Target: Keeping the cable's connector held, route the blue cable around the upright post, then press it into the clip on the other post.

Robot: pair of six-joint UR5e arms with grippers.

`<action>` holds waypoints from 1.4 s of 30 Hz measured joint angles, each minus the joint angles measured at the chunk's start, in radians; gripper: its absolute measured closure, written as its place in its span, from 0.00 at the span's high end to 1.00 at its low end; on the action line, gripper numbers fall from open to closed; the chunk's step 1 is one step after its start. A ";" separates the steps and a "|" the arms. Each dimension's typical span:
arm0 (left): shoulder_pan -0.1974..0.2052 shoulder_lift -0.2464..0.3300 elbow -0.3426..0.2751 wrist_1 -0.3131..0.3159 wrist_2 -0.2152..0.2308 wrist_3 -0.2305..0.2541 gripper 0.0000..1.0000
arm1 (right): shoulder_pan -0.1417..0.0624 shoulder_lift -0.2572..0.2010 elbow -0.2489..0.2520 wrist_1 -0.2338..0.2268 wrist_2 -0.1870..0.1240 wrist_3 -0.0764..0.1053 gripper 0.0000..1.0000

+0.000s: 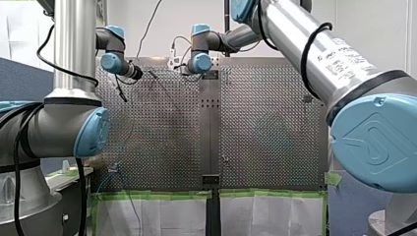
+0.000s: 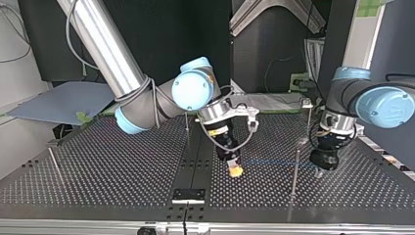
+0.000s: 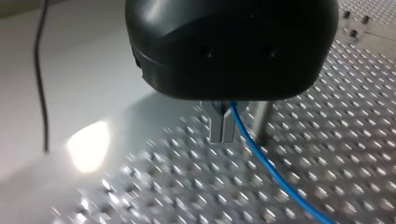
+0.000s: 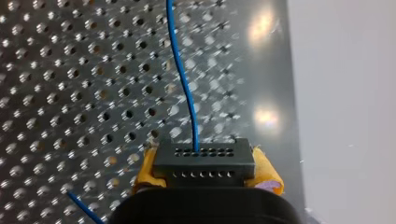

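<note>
Blue cable [image 4: 183, 84]: one, stretched above table [image 2: 122, 176] between grippers. Connector [image 4: 204, 163]: one, clamped between yellow pads of right gripper [image 2: 235, 169]. Posts [image 2: 296, 171]: four. Left gripper [image 3: 222, 133]: fingers closed, pinching cable.

We count two arms [image 2: 377, 98] [image 2: 112, 54], each bearing one gripper: left gripper [image 2: 323, 165], right gripper [image 2: 235, 169]. One blue cable [image 4: 184, 84], one connector [image 4: 204, 161], four thin posts [image 2: 187, 129] [image 2: 296, 169] [image 2: 308, 117] [image 2: 55, 164], one perforated table [image 2: 98, 166] recorded.

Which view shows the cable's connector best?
Right wrist view: the connector sits clamped between my right tool's yellow pads, pin holes visible, blue cable leaving it. Top view shows only the tool's yellow tip; front and left wrist views don't show the connector.
</note>
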 joint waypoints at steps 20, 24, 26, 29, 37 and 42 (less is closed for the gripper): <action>-0.049 -0.052 0.000 -0.024 -0.067 0.036 0.82 | -0.034 0.000 0.160 0.001 0.031 -0.037 0.00; -0.059 -0.080 0.000 -0.032 -0.079 0.051 1.00 | -0.034 0.000 0.205 0.000 0.055 -0.055 0.00; -0.062 -0.089 0.000 -0.037 -0.092 0.058 1.00 | -0.034 -0.001 0.225 -0.001 0.064 -0.062 0.00; -0.065 -0.094 0.000 -0.036 -0.111 0.062 1.00 | -0.034 -0.001 0.259 -0.002 0.082 -0.072 0.00; -0.068 -0.114 0.000 -0.020 -0.112 0.060 1.00 | -0.031 -0.002 0.343 -0.021 0.106 -0.077 0.00; -0.073 -0.140 0.000 -0.022 -0.105 0.073 1.00 | -0.034 -0.002 0.400 -0.062 0.110 -0.076 0.00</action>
